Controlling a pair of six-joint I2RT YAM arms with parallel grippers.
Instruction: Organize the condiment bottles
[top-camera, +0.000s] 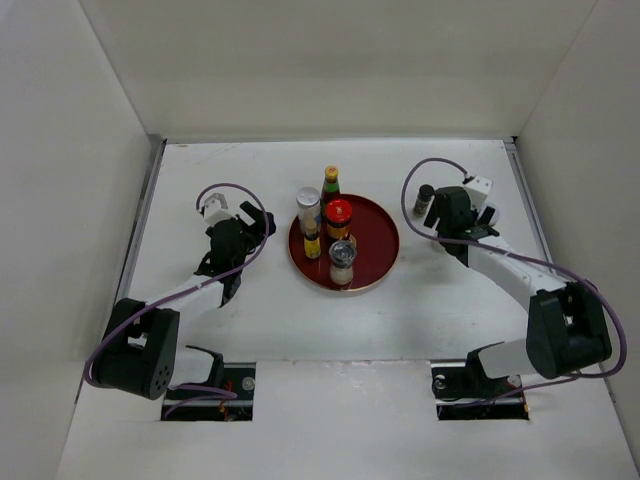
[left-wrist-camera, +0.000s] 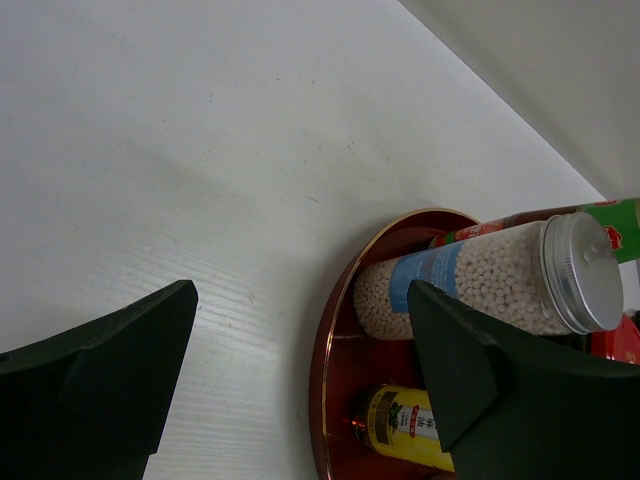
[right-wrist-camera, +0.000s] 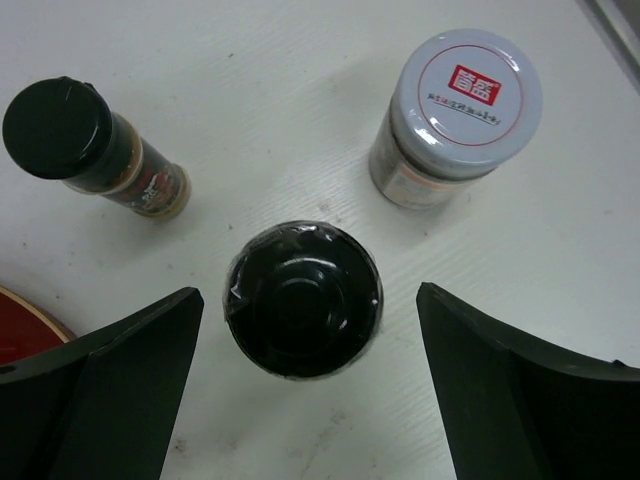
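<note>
right claw (right-wrist-camera: 305, 296) is wide open and hangs straight over the black-capped bottle (right-wrist-camera: 303, 315), jaws either side of it with a clear gap on both, nothing gripped. that bottle stands upright on the table (right-wrist-camera: 250, 60), off the red tray (right-wrist-camera: 22, 325), with a skinny spice shaker (right-wrist-camera: 100, 150) and a grey-lidded jar (right-wrist-camera: 455, 110) near it, all three apart. left claw (left-wrist-camera: 300, 290) is open and empty too, sitting just beside the tray rim. on the tray i count five bottles, including a silver-lidded peppercorn jar (left-wrist-camera: 480, 280), a green bottle (left-wrist-camera: 600, 215) and a yellow-labelled bottle (left-wrist-camera: 405, 425).

handling guess: the black one looks rigid and probably a bit heavy if full. the cap is wrapped in shiny film, so likely slippery. i'd drop lower and pinch the body or shoulder under the cap, squarely, so it doesn't tip into the shaker.
</note>
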